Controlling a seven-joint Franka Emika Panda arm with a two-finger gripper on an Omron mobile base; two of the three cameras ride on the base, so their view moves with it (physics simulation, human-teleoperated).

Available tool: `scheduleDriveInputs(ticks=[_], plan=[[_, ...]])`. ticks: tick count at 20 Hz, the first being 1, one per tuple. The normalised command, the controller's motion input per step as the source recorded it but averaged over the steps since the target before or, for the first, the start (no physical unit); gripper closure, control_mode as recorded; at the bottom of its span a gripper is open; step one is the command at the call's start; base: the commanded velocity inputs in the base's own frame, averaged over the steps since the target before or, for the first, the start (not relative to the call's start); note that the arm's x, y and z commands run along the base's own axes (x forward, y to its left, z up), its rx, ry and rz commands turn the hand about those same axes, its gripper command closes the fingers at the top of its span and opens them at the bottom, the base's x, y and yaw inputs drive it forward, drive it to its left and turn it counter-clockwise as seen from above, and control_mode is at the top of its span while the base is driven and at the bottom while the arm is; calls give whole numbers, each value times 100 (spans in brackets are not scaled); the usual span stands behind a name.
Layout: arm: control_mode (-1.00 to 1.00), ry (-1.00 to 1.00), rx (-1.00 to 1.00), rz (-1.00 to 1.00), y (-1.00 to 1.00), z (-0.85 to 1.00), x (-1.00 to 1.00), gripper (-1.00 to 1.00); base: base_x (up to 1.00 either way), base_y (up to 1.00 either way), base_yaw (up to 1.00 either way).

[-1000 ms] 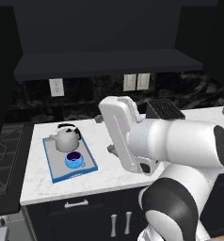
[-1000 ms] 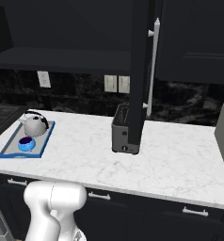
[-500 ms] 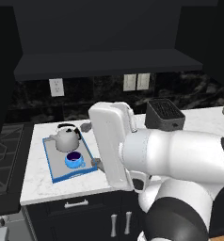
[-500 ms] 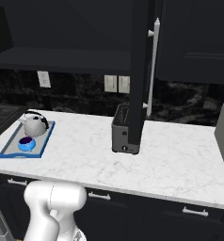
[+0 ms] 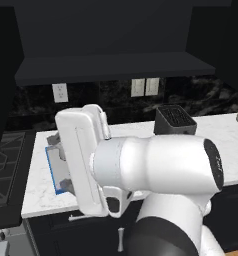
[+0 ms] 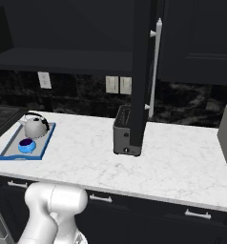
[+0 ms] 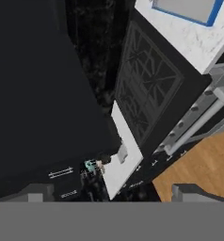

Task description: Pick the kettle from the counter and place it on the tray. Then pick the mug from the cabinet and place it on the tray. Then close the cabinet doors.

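— Where do the kettle [image 6: 36, 127] and mug [image 6: 26, 145] lie relative to the gripper [image 7: 104, 190]?

— Both sit on the blue-rimmed tray [image 6: 11, 152] at the counter's [image 6: 172, 162] left end, well apart from the gripper, whose fingers stand wide apart, holding nothing, in the air.

— Room around them?

— Bare marble stretches between the tray and the toaster [image 6: 123, 137]. A cabinet door [image 6: 140, 71] stands edge-on before it.

— Looks?

— The kettle is light grey, black-handled; the mug is small and blue.

White veined marble counter [image 6: 182, 162], matt dark cabinet doors [image 6: 140, 71], silvery metal handle [image 6: 155, 66]
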Motion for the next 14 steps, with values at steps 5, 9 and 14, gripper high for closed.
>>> scheduleDriveInputs(ticks=[5, 9, 14], plan=[[-100, 4, 7, 1, 42, 26, -36, -100, 0, 0, 0], [-100, 0, 8, 0, 43, 19, -25, -100, 0, 0, 0], [-100, 0, 4, 0, 44, 18, -11, -100, 0, 0, 0]])
